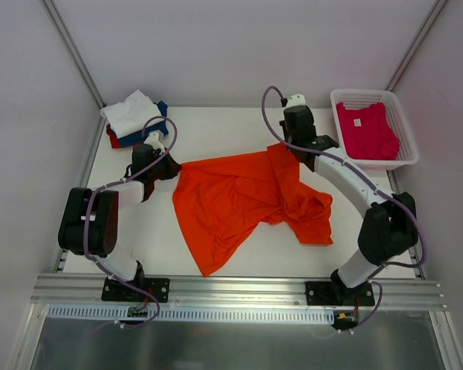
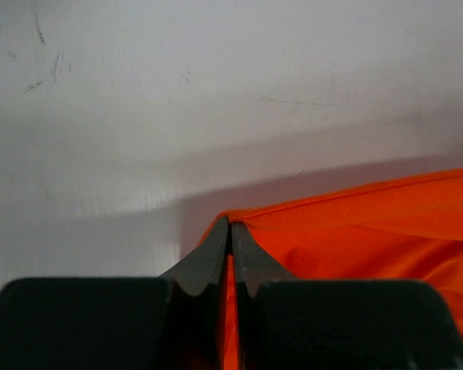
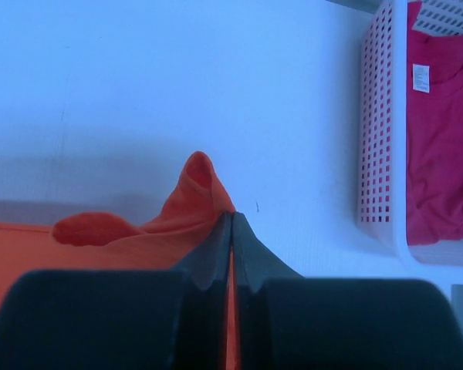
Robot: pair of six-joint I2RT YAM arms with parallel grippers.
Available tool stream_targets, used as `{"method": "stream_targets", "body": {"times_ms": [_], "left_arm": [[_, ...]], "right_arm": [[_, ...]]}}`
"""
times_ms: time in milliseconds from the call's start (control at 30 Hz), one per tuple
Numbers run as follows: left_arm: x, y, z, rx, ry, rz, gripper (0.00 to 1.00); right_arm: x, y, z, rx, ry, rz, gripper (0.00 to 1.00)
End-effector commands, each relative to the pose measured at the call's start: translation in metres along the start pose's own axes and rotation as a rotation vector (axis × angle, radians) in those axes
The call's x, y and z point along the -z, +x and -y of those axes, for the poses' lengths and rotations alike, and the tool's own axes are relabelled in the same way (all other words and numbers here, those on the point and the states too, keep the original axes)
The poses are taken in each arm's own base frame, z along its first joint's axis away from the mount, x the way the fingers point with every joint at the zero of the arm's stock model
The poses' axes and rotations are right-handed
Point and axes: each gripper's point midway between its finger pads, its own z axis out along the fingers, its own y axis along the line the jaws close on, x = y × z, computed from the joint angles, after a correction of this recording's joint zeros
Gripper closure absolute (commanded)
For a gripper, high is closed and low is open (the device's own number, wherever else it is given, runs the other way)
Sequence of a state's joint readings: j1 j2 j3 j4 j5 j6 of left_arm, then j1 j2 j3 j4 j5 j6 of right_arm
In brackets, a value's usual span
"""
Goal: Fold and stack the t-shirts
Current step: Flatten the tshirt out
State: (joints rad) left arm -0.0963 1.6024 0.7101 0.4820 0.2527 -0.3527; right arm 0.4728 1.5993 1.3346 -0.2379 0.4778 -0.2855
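A bright orange t-shirt (image 1: 239,196) lies stretched and rumpled across the middle of the table. My left gripper (image 1: 172,166) is shut on its left corner (image 2: 239,231), cloth pinched between the jaws. My right gripper (image 1: 282,148) is shut on the shirt's upper right edge (image 3: 197,196), with an orange fold bunched just beyond the fingertips. A magenta-pink t-shirt (image 1: 366,131) with a white neck label (image 3: 421,77) lies in the basket. Folded white, navy and red t-shirts (image 1: 135,117) are stacked at the back left.
The white mesh basket (image 1: 401,158) stands at the back right, close to my right arm. Metal frame posts rise at both back corners. A rail runs along the near edge of the table.
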Motion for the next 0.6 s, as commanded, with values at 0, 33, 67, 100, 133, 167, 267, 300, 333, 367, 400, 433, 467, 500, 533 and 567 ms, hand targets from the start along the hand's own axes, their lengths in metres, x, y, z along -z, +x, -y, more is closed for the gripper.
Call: {"method": "stream_targets", "body": {"times_ms": [0,33,67,100,133,167,267,300,333,367,400,433,467,500,533,567], "left_arm": [[-0.001,-0.019,0.001,0.001,0.006,0.050,1.00],[-0.001,-0.018,0.001,0.001,0.006,0.048,1.00],[-0.001,-0.020,0.001,0.002,0.004,0.052,1.00],[0.000,-0.019,0.000,0.002,0.001,0.053,1.00],[0.000,-0.019,-0.001,0.003,-0.003,0.055,1.00],[0.001,-0.021,0.000,0.003,-0.006,0.064,1.00],[0.003,-0.021,-0.003,0.003,-0.022,0.069,1.00],[0.004,-0.021,-0.005,0.004,-0.037,0.069,1.00],[0.004,-0.023,-0.007,0.005,-0.047,0.073,1.00],[0.006,-0.025,-0.006,0.002,-0.047,0.081,1.00],[0.006,-0.028,-0.008,0.002,-0.057,0.089,1.00],[0.007,-0.028,-0.008,0.002,-0.066,0.089,1.00],[0.009,-0.032,-0.008,0.001,-0.070,0.097,1.00],[0.010,-0.036,-0.007,0.000,-0.074,0.109,1.00],[0.011,-0.039,-0.008,-0.002,-0.083,0.115,1.00],[0.012,-0.043,-0.008,-0.003,-0.089,0.120,1.00]], "right_arm": [[-0.012,-0.047,-0.004,0.013,-0.014,0.075,1.00],[-0.017,-0.052,-0.007,0.020,-0.019,0.075,1.00],[-0.022,-0.056,-0.009,0.026,-0.019,0.071,1.00],[-0.031,-0.067,-0.012,0.029,-0.011,0.079,1.00],[-0.035,-0.071,-0.012,0.044,-0.005,0.081,1.00],[-0.040,-0.074,-0.011,0.050,0.007,0.080,1.00],[-0.059,-0.087,-0.007,0.053,0.031,0.080,1.00],[-0.067,-0.091,-0.007,0.047,0.034,0.082,1.00],[-0.072,-0.092,-0.001,0.038,0.046,0.078,1.00],[-0.076,-0.092,0.001,0.031,0.054,0.078,1.00],[-0.080,-0.093,0.003,0.024,0.057,0.077,1.00],[-0.087,-0.094,0.007,0.015,0.065,0.078,1.00],[-0.091,-0.095,0.008,0.009,0.070,0.081,1.00],[-0.095,-0.095,0.012,0.005,0.085,0.080,1.00],[-0.103,-0.097,0.015,-0.001,0.094,0.081,1.00],[-0.108,-0.096,0.018,-0.006,0.104,0.078,1.00]]}}
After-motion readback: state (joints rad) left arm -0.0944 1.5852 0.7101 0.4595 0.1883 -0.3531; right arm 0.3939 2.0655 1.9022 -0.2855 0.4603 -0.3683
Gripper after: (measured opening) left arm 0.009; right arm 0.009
